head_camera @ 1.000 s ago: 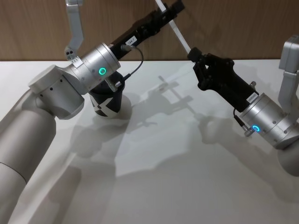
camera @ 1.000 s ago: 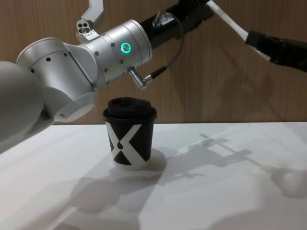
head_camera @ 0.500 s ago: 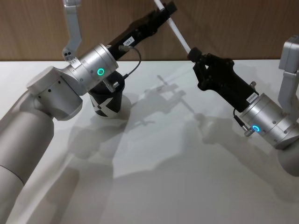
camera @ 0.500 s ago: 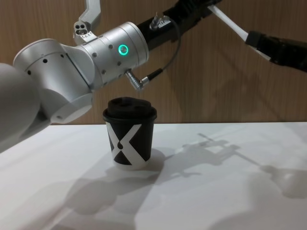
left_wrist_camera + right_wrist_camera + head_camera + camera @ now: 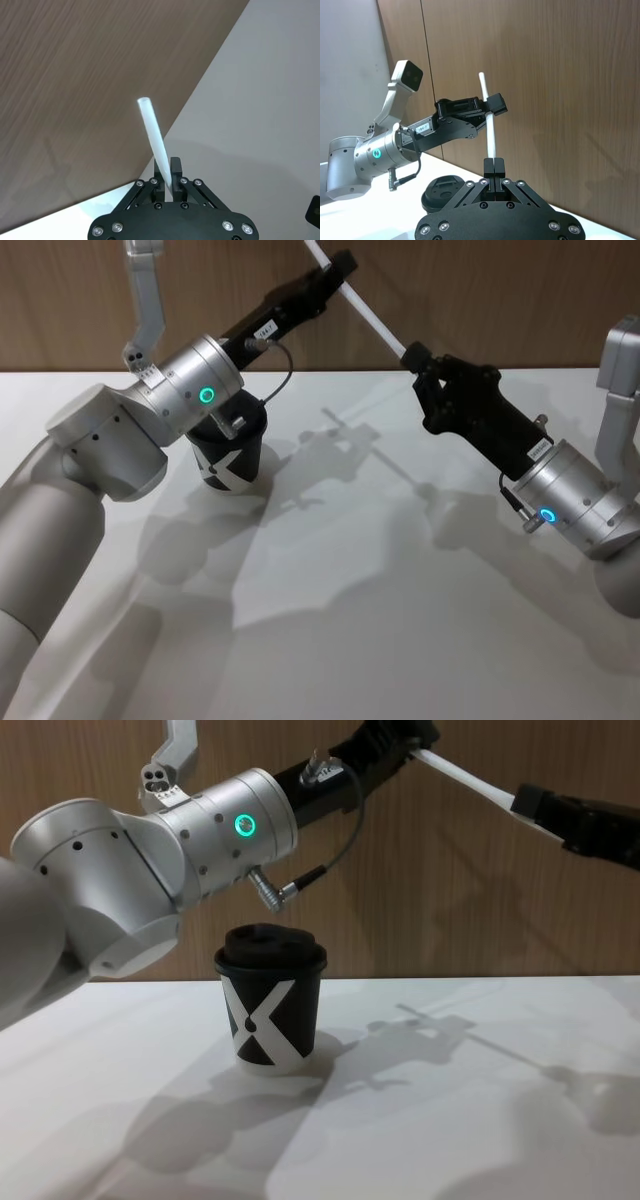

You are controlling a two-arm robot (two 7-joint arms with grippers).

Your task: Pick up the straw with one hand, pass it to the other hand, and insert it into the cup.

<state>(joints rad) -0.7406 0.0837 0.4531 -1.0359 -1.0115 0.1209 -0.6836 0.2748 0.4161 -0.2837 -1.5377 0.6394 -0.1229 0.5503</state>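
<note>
White straw (image 5: pixel 368 312) spans midair, left pincer (image 5: pixel 337 269) closing around it and right pincer (image 5: pixel 412 356) clamped on it.

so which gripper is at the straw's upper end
The left gripper, with the green wrist ring: it is closing around the straw near its top, while the right gripper pinches the lower end.

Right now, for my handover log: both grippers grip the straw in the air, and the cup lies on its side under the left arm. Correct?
No: the cup stands upright, lid on top, as the chest view shows. And only the right gripper grips the straw in the air; the left gripper is still closing on it, with the cup under the left arm.
</note>
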